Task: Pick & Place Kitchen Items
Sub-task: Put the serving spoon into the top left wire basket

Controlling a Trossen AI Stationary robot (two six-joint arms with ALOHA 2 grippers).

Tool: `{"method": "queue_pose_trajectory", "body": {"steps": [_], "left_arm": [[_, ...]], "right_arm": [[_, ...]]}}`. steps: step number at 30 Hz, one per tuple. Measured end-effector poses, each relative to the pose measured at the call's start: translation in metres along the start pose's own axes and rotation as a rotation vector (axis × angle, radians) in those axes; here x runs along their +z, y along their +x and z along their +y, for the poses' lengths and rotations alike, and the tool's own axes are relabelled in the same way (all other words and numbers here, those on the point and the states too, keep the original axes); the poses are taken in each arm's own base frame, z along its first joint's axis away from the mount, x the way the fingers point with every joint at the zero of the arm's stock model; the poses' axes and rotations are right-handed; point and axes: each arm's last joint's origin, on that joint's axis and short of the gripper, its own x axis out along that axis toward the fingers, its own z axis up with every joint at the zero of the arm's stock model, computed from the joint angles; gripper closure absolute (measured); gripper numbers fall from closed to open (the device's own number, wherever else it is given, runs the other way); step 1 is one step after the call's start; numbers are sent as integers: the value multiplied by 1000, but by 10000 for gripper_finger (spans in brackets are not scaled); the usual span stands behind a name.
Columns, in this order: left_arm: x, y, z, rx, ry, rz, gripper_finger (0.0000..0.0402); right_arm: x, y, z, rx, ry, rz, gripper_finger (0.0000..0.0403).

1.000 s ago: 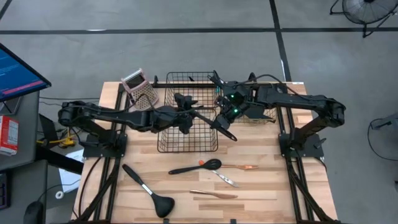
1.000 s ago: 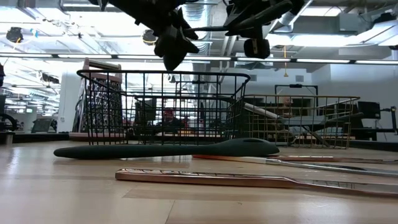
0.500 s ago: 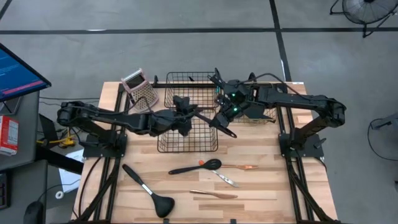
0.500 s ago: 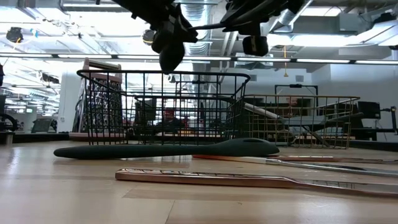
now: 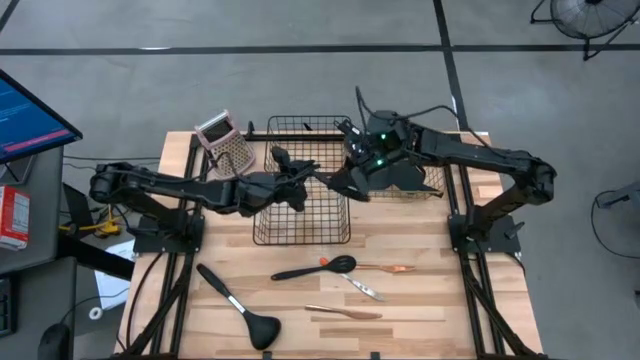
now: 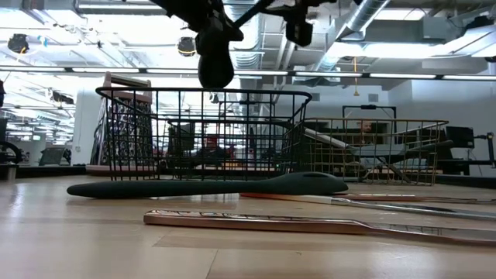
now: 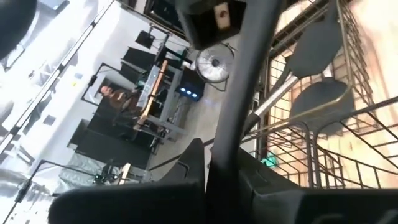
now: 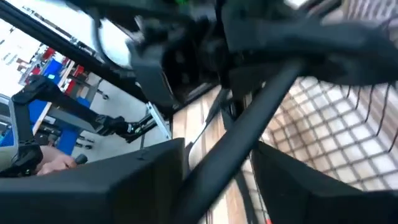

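Observation:
A black long-handled utensil (image 5: 322, 180) hangs in the air over the black wire basket (image 5: 300, 242), stretched between my two grippers. My left gripper (image 5: 297, 180) reaches in from the table's left and is shut on the utensil's handle (image 7: 239, 106). My right gripper (image 5: 350, 183) comes from the right at the handle's other end. It is open, one finger on either side of the handle (image 8: 249, 124), with a gap showing on both sides. The utensil's head is hidden. My left gripper pinches the utensil's black handle (image 7: 219, 163) between its two fingers. The handle runs on away from the fingers toward my right arm. The utensil is lifted clear above the black basket. How far back it reaches between the fingers is hidden.
A gold wire basket (image 5: 420, 190) at the far right holds grey spatulas (image 7: 317, 99). The pink-topped grater (image 5: 225, 140) stands far left. On the near boards lie a black spoon (image 5: 315, 268), a black ladle (image 5: 240, 310) and thin copper-handled pieces (image 5: 345, 312).
My left gripper has shut on the utensil's handle over the black basket. My right gripper has risen and gone a little toward the table's far left, turning as it went. The utensil has stayed in the air between the two grippers.

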Motion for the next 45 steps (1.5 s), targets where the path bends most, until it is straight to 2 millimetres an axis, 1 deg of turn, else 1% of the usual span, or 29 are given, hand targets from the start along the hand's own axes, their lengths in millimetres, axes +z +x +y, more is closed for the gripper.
{"method": "queue_pose_trajectory", "body": {"steps": [1, 2, 4, 6, 8, 9, 11, 12, 14, 17, 21, 24, 26, 29, 32, 36, 41, 45], "left_arm": [[-1, 0, -1, -9, 10, 6, 395], [-4, 0, -5, -29, 31, 19, 396], [-6, 2, -11, -56, 62, 33, 398], [-5, 1, -7, -32, 21, 24, 398], [-3, 1, -3, -13, -18, 18, 398], [-4, 2, -3, -14, -27, 27, 398], [-7, 4, -4, -4, -37, 48, 399], [-8, 5, -1, 17, -69, 55, 399], [-10, 5, 9, 71, -184, 62, 399], [-16, 5, 27, 141, -412, 60, 398], [-28, 1, 60, 218, -755, -6, 399], [-40, 0, 84, 172, -1005, -117, 399], [-50, 4, 95, 122, -1130, -168, 399], [-64, 13, 102, 84, -1205, -188, 399], [-72, 27, 100, 94, -1203, -168, 399], [-73, 49, 85, 86, -1202, -170, 399], [-77, 74, 60, 54, -1130, -121, 399], [-83, 87, 49, 110, -1105, -74, 399]], "right_arm": [[5, -3, 3, 12, -28, -19, 213], [13, -7, 9, 40, -61, -56, 203], [22, -19, 21, 71, -107, -92, 186], [30, -24, 28, 93, -139, -113, 175], [35, -27, 32, 91, -150, -113, 170], [39, -30, 38, 102, -170, -130, 169], [47, -41, 52, 126, -214, -179, 171], [50, -47, 58, 136, -227, -196, 173], [52, -59, 68, 146, -243, -217, 177], [53, -77, 87, 179, -290, -266, 184], [48, -113, 113, 208, -372, -356, 194], [37, -139, 128, 159, -465, -426, 209], [29, -155, 136, 135, -532, -453, 222], [16, -179, 147, 109, -592, -490, 245], [6, -195, 153, 81, -607, -521, 267], [-2, -203, 158, 68, -618, -530, 291], [-6, -204, 159, 76, -624, -510, 306], [-5, -199, 156, 62, -609, -477, 310]]}}
